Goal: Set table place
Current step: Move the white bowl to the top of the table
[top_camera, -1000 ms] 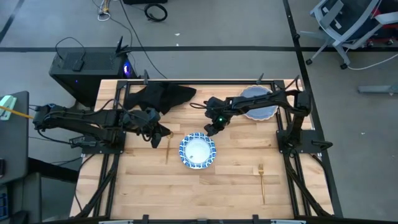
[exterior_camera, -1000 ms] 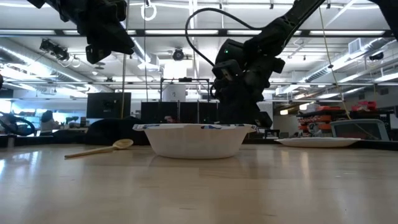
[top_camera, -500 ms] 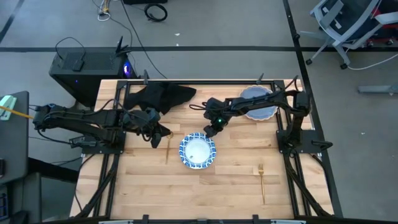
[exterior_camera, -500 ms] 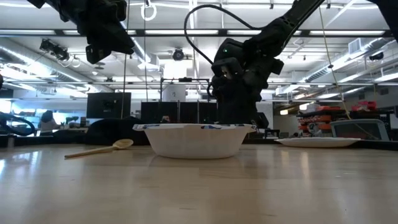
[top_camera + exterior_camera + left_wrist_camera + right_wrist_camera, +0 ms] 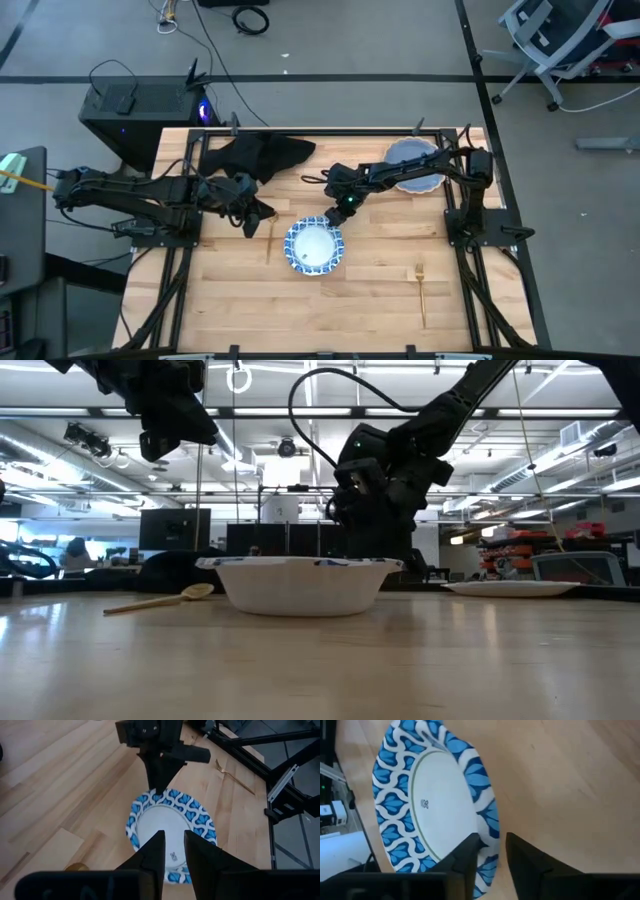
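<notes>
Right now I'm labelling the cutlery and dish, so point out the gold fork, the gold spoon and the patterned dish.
gold fork (image 5: pixel 422 288), high view, on its handle.
gold spoon (image 5: pixel 160 600), low view, on its handle.
patterned dish (image 5: pixel 314 246), high view, on its white centre.

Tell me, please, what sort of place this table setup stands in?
Probably a robotics lab or workshop. The low view looks past the table into an open hall with ceiling strip lights and benches of equipment. From above, a computer tower, loose cables and an office chair stand on the grey floor.

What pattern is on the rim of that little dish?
The small round dish has a blue-and-white leaf-like pattern around its rim, with a plain white centre; clearest in the left wrist view.
</notes>
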### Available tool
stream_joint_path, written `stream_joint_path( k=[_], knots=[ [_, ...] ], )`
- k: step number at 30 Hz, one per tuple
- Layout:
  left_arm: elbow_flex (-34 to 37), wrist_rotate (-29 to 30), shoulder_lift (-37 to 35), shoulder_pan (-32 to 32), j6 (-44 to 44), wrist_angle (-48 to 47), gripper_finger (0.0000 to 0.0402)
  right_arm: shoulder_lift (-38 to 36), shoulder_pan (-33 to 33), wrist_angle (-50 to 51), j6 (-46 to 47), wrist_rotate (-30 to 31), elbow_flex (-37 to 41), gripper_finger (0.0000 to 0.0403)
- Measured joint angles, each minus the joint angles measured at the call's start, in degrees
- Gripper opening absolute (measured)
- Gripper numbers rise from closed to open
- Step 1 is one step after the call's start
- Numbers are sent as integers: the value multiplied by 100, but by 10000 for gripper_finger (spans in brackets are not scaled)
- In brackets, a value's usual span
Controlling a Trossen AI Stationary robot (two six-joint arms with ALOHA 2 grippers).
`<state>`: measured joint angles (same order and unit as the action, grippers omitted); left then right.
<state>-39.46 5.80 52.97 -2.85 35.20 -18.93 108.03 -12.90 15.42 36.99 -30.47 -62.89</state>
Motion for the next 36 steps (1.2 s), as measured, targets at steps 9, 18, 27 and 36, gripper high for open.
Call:
stream_joint_path(
  k=[9,18,27,36],
  knots=[
    [0,0,0,0,0,19,76,-6,46,-47,73,256,-4,13],
    [0,-1,0,0,-2,25,78,-738,-352,-43,33,578,-1,4],
    [0,0,0,0,-2,32,78,-1903,-1366,597,-209,1076,-2,2],
    [0,-2,0,-2,-41,30,80,-2022,-2523,1485,-619,1806,-2,1]
  ],
)
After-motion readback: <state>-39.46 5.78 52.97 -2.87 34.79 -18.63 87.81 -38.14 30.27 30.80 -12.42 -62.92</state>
